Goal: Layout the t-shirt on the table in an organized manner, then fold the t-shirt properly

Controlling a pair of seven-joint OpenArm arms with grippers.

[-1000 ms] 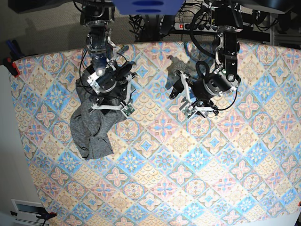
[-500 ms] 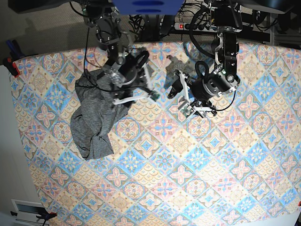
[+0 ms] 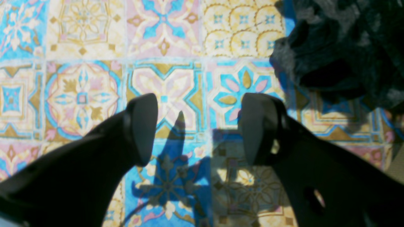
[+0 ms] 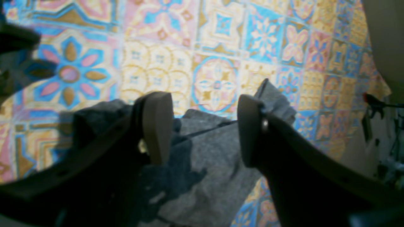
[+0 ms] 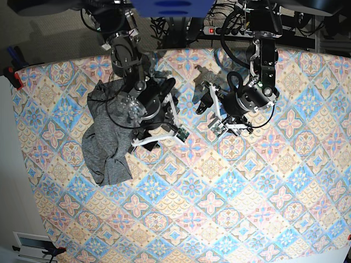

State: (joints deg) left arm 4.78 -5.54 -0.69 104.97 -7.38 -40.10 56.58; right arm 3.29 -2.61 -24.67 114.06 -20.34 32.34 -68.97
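The dark-grey t-shirt (image 5: 107, 137) lies crumpled in a long heap at the left of the table (image 5: 219, 208). In the base view my right gripper (image 5: 160, 137) hangs open over the right side of the heap. The right wrist view has its fingers (image 4: 157, 126) spread wide above a grey fold of the t-shirt (image 4: 214, 154), with nothing held between them. My left gripper (image 5: 212, 116) stands open near the table's middle back. Between its spread fingertips (image 3: 143, 126) only the tiled table (image 3: 82, 94) shows.
A red clamp (image 5: 13, 76) grips the table's left edge. Cables and a power strip (image 5: 219, 30) sit behind the back edge. A dark blurred shape (image 3: 341, 47) fills the top right of the left wrist view. The two arms stand close together.
My right arm swung to the right over the t-shirt and rose, still open. The shirt's upper part has spread out a little. The left arm barely moved.
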